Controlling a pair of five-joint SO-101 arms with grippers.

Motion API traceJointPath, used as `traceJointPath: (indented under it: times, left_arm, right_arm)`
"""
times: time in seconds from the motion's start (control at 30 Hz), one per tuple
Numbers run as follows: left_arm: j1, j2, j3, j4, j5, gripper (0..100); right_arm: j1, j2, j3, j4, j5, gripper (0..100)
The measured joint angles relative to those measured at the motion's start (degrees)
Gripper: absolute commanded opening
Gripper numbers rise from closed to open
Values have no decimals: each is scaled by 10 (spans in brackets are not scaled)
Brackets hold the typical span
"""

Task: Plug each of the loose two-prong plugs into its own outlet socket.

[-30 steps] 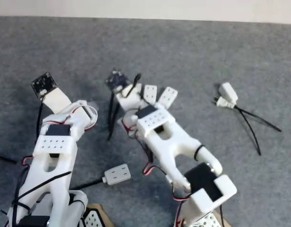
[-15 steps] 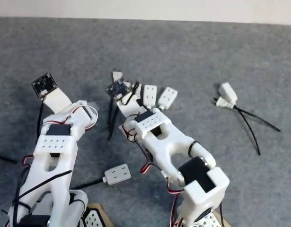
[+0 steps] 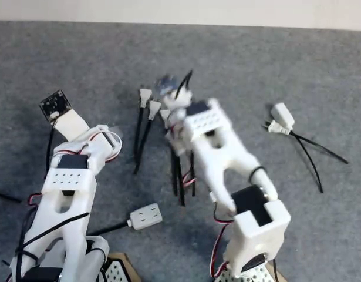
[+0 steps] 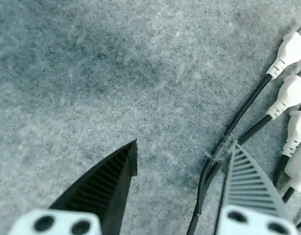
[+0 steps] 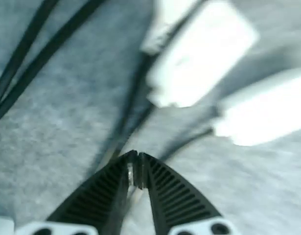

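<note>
Left gripper (image 4: 184, 147), lower part of its wrist view: one black and one white finger spread wide, nothing between them, above grey felt-like table cover (image 4: 91, 73). White two-prong plugs (image 4: 292, 93) on black cords in a row down that frame's right edge. Right gripper (image 5: 139, 159): black fingers pressed almost together; whether anything is pinched, too blurred to tell. Two white rectangular outlet sockets (image 5: 199, 54) in upper right of its view. In high view, lone white socket block (image 3: 146, 216) at lower centre-left.
</note>
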Motion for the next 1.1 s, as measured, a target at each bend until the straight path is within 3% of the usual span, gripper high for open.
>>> traceJointPath:
  times: [0.2,0.37,0.57,0.67,0.87,1.1]
  left_arm:
    - [2,0,0,0,0,288]
    - [2,0,0,0,0,288]
    - [2,0,0,0,0,288]
    - [2,0,0,0,0,288]
    - [-35,0,0,0,25,288]
    - [-38,0,0,0,33,288]
  right_arm:
    - [70,0,-208,195,73,5]
    - [57,0,-218,207,32,5]
    - [-45,0,-113,89,10,7]
    - [-76,0,-57,17,1,59]
    - [-85,0,32,-140,-108,236]
    - [-116,0,158,-326,-190,242]
